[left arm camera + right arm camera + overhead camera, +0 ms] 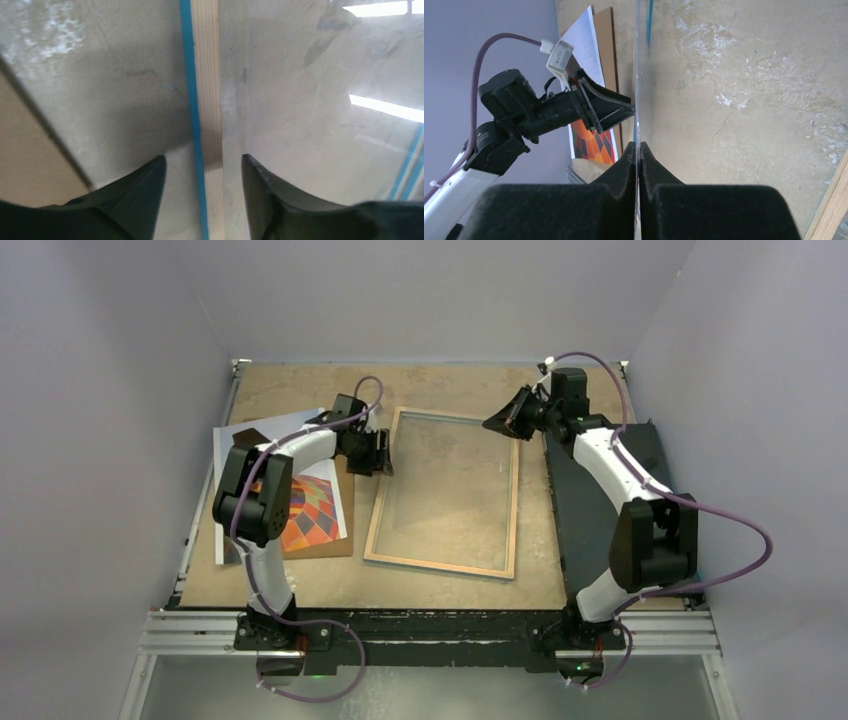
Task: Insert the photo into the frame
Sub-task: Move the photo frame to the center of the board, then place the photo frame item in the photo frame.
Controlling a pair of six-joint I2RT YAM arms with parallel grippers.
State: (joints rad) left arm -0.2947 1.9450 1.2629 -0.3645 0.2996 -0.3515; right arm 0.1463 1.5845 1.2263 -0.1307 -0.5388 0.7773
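The frame (440, 564) lies flat in the middle of the table, its wood-coloured back rim up. In the left wrist view its rim (207, 75) with a blue edge runs between the fingers of my left gripper (202, 160). That gripper is open and straddles the rim, with a gap on each side. My left gripper (385, 455) is at the frame's left edge. My right gripper (490, 425) is at the far right corner, and the right wrist view shows this gripper (639, 145) shut on a thin clear pane (636, 75) seen edge-on. The photo (310, 505) lies left of the frame, partly under my left arm.
A brown backing board (345, 480) lies under the photo. A black mat (590, 500) covers the table's right side, beneath my right arm. Grey walls close in the back and both sides.
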